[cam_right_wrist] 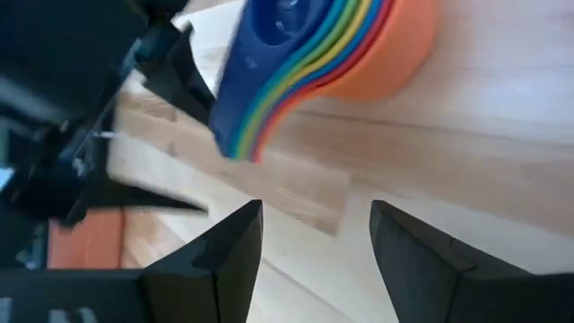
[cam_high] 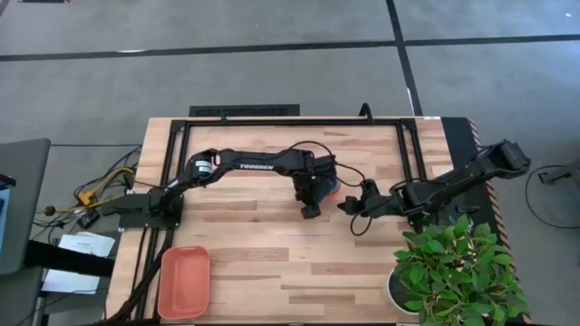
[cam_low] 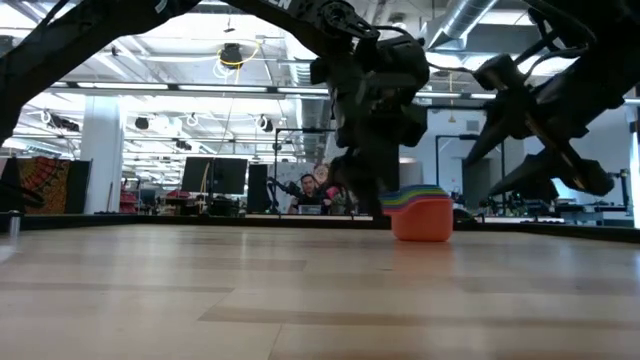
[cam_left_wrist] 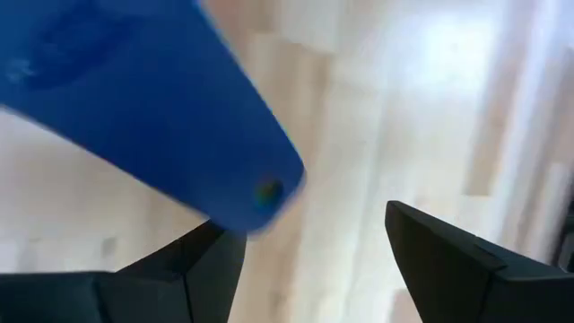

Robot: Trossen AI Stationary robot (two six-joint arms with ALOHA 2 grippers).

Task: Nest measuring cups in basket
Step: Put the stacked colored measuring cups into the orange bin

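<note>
The measuring cups [cam_high: 328, 187] stand nested in one stack on the table's middle, coral cup outermost [cam_low: 421, 218], dark blue innermost [cam_right_wrist: 278, 27]. Their handles [cam_right_wrist: 238, 126] fan out together, clear of the wood. My left gripper [cam_high: 311, 206] hovers open at the handle side of the stack; in its wrist view the blue handle [cam_left_wrist: 179, 117] covers the upper left of the picture, ending just ahead of the left finger [cam_left_wrist: 305, 224]. My right gripper [cam_high: 349, 206] is open [cam_right_wrist: 314, 215], just right of the stack, facing it. The salmon-orange basket [cam_high: 184, 282] lies at the near left corner. My left gripper is open with the free end of the blue handle [cam_left_wrist: 265, 190] just ahead of one finger [cam_left_wrist: 211, 260]. I cannot tell whether that finger touches the handle. The stack rests on the table by the coral cup's base.
A potted plant [cam_high: 453, 272] stands at the table's near right corner, close to my right arm. A black metal frame [cam_high: 299, 120] runs along the far edge and down both sides. Bare wood lies between the stack and the basket.
</note>
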